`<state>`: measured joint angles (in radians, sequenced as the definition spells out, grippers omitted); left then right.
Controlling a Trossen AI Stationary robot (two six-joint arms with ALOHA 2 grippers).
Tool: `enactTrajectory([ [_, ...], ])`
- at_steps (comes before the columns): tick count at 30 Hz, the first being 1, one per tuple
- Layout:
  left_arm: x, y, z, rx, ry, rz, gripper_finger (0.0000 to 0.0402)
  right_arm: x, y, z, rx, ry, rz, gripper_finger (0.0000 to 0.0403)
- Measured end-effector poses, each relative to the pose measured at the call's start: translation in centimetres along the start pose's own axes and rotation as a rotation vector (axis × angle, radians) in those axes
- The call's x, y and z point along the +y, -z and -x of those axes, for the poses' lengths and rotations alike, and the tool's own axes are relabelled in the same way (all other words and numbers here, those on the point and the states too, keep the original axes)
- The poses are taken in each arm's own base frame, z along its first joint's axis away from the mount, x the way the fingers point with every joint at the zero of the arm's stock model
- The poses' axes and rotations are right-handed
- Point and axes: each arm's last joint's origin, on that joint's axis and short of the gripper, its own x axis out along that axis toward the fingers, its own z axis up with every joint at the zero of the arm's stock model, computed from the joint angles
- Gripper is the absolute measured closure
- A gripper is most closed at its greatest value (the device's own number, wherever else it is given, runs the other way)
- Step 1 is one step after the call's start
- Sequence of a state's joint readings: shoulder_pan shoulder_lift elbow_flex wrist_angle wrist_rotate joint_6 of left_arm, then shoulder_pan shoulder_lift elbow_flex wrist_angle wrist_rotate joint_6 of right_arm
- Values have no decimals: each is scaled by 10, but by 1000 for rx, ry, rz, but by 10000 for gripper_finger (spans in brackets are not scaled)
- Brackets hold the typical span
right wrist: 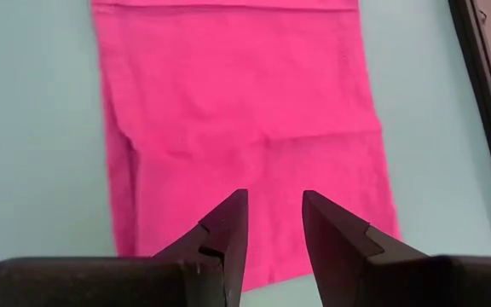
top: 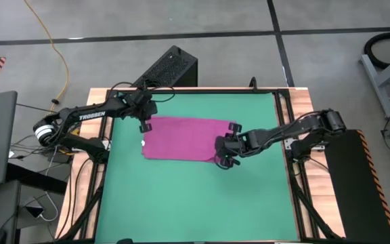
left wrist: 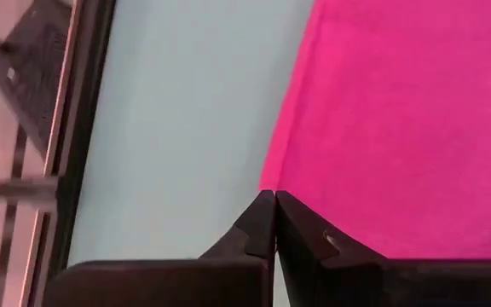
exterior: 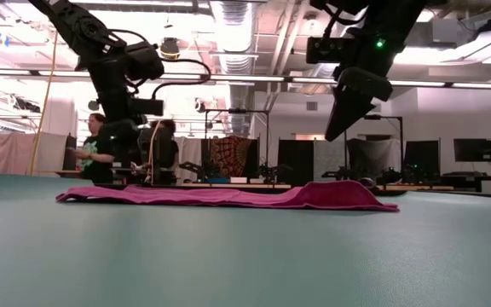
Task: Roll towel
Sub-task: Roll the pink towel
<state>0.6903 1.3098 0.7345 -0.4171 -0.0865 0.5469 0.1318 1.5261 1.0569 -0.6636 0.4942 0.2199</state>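
Your left pincer (left wrist: 274,201) hovers closed and empty at the towel (top: 181,139) edge; right pincer (right wrist: 274,209), part open, holds nothing over the opposite end. The roll isn't started: next you need both to drop and pinch one edge.

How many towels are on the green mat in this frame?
1. The towel lies flat, unrolled, near the middle of the green mat, between the shut left gripper over its left edge and the open right gripper over its right end.

My right tool (right wrist: 274,223) hangs with its fingers apart over the plain magenta-pink soft cloth towel (right wrist: 245,128). I see it lying flat on the pale green mat (right wrist: 32,128).
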Motion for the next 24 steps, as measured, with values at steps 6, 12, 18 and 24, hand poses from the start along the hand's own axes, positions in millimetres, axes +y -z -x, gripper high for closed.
enactTrajectory([
  [6,0,-2,0,-29,12,-21,348,-23,-12,-12,-46,13,33,230],
  [12,1,2,0,-41,86,4,288,-82,-12,-37,15,-32,-72,163],
  [18,17,13,-1,-49,108,124,262,-137,1,-53,82,-23,-163,148],
  [24,24,19,-1,-62,116,91,262,-157,7,-58,84,-72,-215,148],
])
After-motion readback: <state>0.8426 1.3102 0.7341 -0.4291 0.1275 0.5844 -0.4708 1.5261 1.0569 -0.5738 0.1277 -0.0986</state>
